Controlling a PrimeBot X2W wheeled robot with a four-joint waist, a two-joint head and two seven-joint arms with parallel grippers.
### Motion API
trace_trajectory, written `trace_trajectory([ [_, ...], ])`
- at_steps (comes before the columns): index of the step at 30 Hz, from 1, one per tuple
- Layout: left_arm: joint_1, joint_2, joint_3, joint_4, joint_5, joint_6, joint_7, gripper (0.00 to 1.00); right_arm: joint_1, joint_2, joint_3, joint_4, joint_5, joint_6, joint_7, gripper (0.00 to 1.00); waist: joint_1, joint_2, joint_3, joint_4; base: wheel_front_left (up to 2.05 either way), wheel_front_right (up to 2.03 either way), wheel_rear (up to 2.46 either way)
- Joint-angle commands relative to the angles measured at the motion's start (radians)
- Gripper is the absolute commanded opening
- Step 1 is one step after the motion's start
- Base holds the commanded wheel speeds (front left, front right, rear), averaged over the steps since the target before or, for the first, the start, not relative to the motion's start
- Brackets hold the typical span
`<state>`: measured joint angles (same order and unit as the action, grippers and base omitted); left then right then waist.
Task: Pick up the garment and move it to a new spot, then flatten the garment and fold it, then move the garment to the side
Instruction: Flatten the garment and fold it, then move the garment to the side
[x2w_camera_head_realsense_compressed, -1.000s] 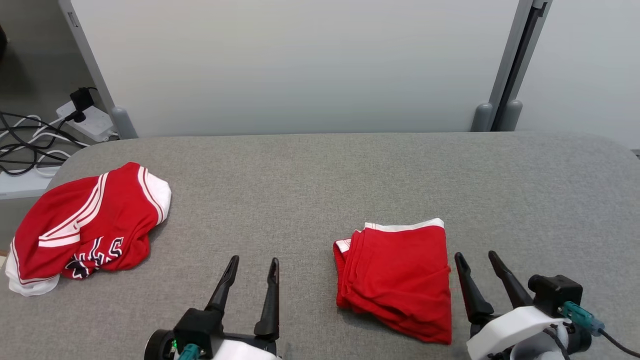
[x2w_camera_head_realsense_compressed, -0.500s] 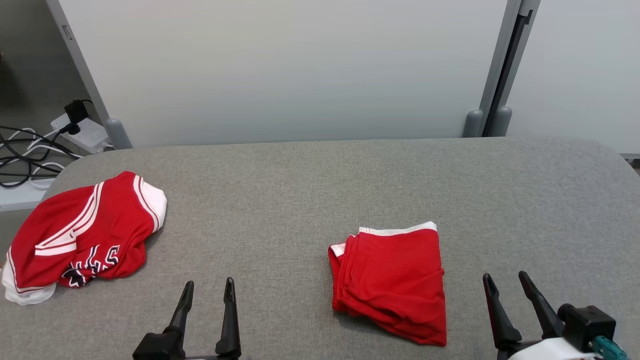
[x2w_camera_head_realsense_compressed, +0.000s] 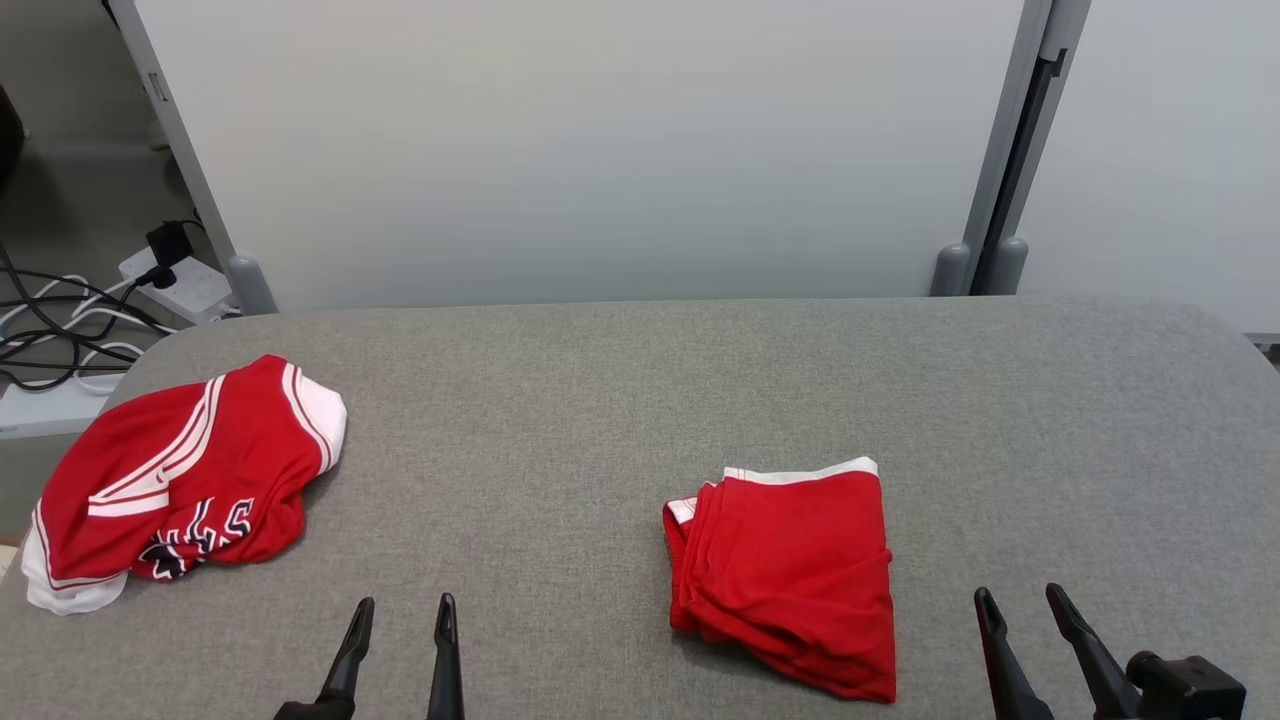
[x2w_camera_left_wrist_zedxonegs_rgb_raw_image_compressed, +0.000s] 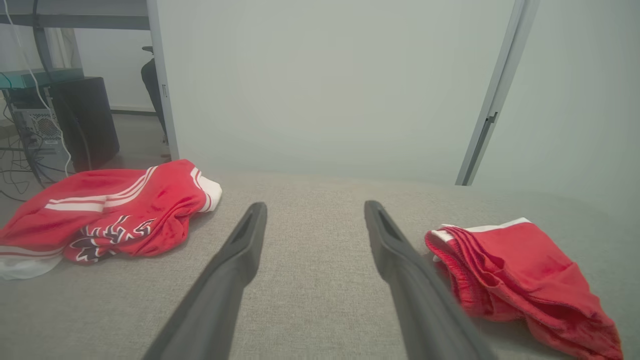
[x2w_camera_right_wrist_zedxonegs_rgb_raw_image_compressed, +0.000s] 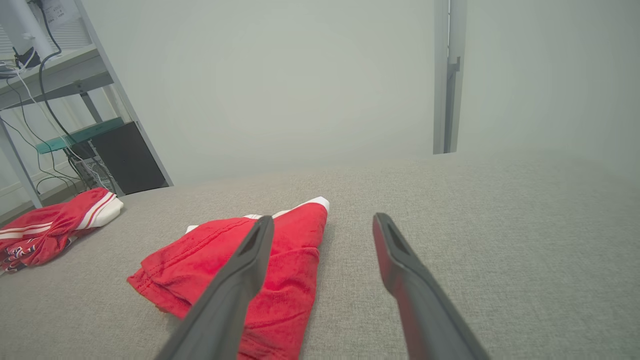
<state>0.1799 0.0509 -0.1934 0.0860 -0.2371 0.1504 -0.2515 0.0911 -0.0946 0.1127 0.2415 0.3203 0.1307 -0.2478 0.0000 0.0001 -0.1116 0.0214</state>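
The folded red garment (x2w_camera_head_realsense_compressed: 790, 575) lies flat on the grey counter (x2w_camera_head_realsense_compressed: 620, 400), in the near half and right of centre. It is a compact stack of several layers. A white band runs along its far edge, and the layered edges show on its left side. Nothing is touching it.

The right hand (x2w_camera_head_realsense_compressed: 1020, 593) is at the near edge of the counter, to the right of the garment and apart from it. Its two dark fingers are spread and hold nothing. In the right wrist view, this hand (x2w_camera_right_wrist_zedxonegs_rgb_raw_image_compressed: 322, 219) points across the counter, with the garment (x2w_camera_right_wrist_zedxonegs_rgb_raw_image_compressed: 190, 270) beside and behind its left finger.

The left hand (x2w_camera_head_realsense_compressed: 405, 603) is at the near edge, left of the garment, with bare counter between them. Its fingers are also spread and hold nothing. In the left wrist view, the left hand (x2w_camera_left_wrist_zedxonegs_rgb_raw_image_compressed: 315, 206) frames bare fabric, with the garment (x2w_camera_left_wrist_zedxonegs_rgb_raw_image_compressed: 520, 270) off to the right.

A crumpled red jersey (x2w_camera_head_realsense_compressed: 180, 480) with white stripes and dark lettering lies at the far left edge of the counter, well apart from both hands.

A pale wall panel (x2w_camera_head_realsense_compressed: 600, 140) stands behind the counter. A power strip (x2w_camera_head_realsense_compressed: 185, 285) and cables (x2w_camera_head_realsense_compressed: 60, 340) lie beyond its left corner.
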Motion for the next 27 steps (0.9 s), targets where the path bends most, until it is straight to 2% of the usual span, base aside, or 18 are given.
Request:
trace_trajectory([
  [1, -0.028, -0.001, 0.035, -0.018, 0.007, -0.005, -0.01, 1.0, -0.016, -0.011, 0.024, -0.027, -0.006, 0.0, -0.014, 1.0, 0.0, -0.0001, -0.003, 0.002, 0.0, 0.0, 0.0],
  [27, -0.031, -0.001, 0.018, 0.011, 0.029, -0.006, -0.01, 1.0, -0.01, 0.009, 0.025, -0.026, 0.015, 0.0, -0.014, 1.0, 0.0, -0.0001, -0.006, 0.009, 0.0, 0.0, 0.0],
])
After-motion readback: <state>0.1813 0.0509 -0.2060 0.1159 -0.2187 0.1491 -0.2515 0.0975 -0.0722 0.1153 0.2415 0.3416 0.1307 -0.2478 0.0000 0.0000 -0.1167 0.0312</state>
